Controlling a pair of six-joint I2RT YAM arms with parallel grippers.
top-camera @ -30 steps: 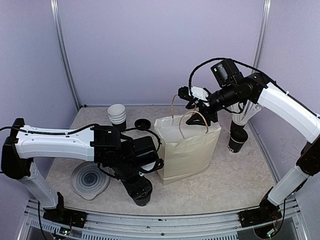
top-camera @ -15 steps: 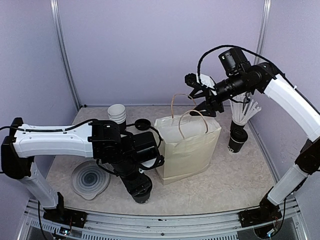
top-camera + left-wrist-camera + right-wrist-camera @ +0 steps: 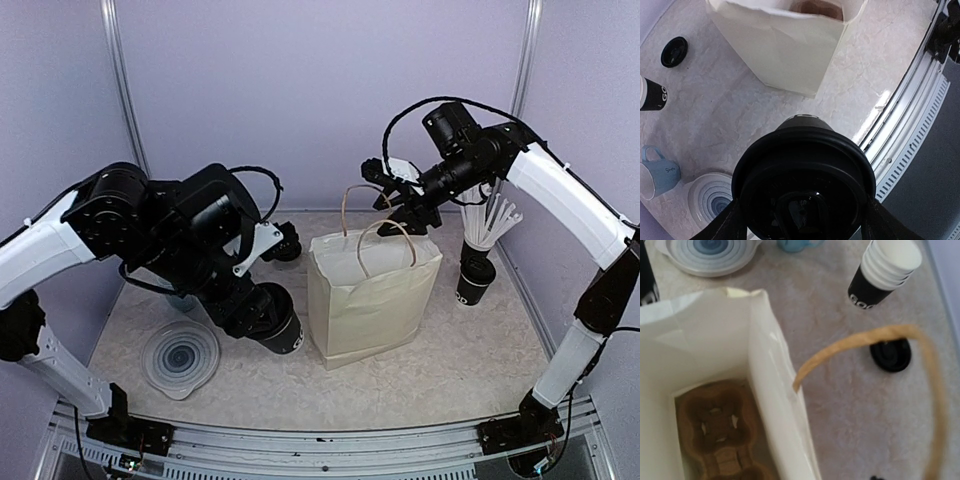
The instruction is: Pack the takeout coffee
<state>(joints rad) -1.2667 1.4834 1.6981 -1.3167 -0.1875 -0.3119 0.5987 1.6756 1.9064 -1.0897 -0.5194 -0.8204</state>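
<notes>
My left gripper (image 3: pixel 268 322) is shut on a black coffee cup with a black lid (image 3: pixel 283 336) and holds it tilted above the table, left of the white paper bag (image 3: pixel 375 295). In the left wrist view the lid (image 3: pixel 802 165) fills the lower frame between my dark fingers (image 3: pixel 725 222), with the bag (image 3: pixel 785 50) beyond. My right gripper (image 3: pixel 392 195) hovers over the bag's back handle (image 3: pixel 352 195). Its jaws do not show in the right wrist view. That view looks into the open bag, where the brown carrier tray (image 3: pixel 720 440) lies empty on the bottom, with the handle (image 3: pixel 865 342) looping close.
A black cup of white straws (image 3: pixel 476 275) stands right of the bag. A striped plate (image 3: pixel 180 358) lies front left. Behind the bag are a loose black lid (image 3: pixel 891 355) and a nested stack of lidless cups (image 3: pixel 885 270), and just behind the plate is a blue mug (image 3: pixel 657 172).
My left arm has lifted the lidded cup off the table's front and raised it beside the bag. My right gripper rose, then came back down over the back handle.
</notes>
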